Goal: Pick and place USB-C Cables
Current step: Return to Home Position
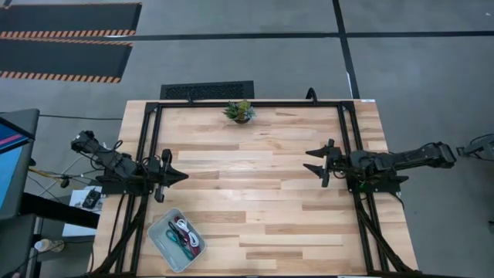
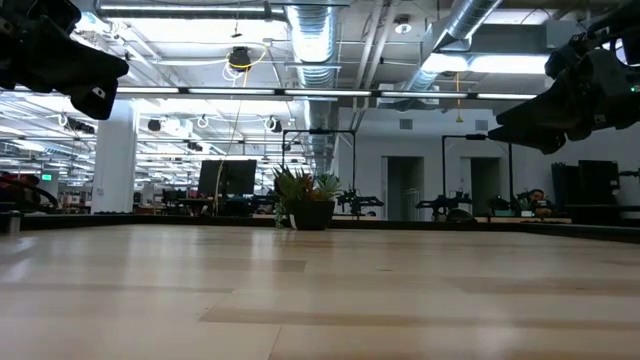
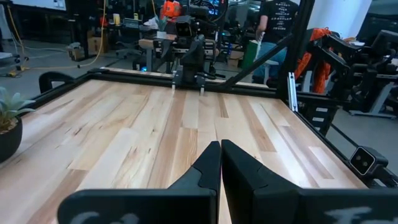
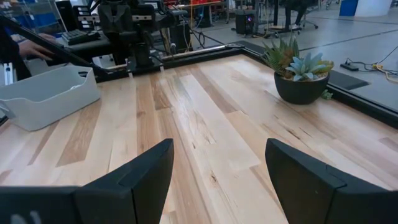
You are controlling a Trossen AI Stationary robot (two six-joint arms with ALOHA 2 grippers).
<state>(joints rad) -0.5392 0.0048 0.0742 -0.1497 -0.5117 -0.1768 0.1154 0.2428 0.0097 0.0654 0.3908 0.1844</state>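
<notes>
Now, coiled coloured cables (image 1: pixel 184 233) sit in the pale grey plastic bin (image 1: pixel 164 245), so I should home slowly, high above the light wooden bench (image 1: pixel 255 201): left pincer (image 3: pixel 220 149) closed empty, right pincer (image 4: pixel 217 152) open

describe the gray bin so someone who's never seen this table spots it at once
On the wooden table, go to the left arm's side, at the edge opposite the potted plant. The bin sits askew near the left gripper: the table's only pale tub, with coloured cables inside.
</notes>
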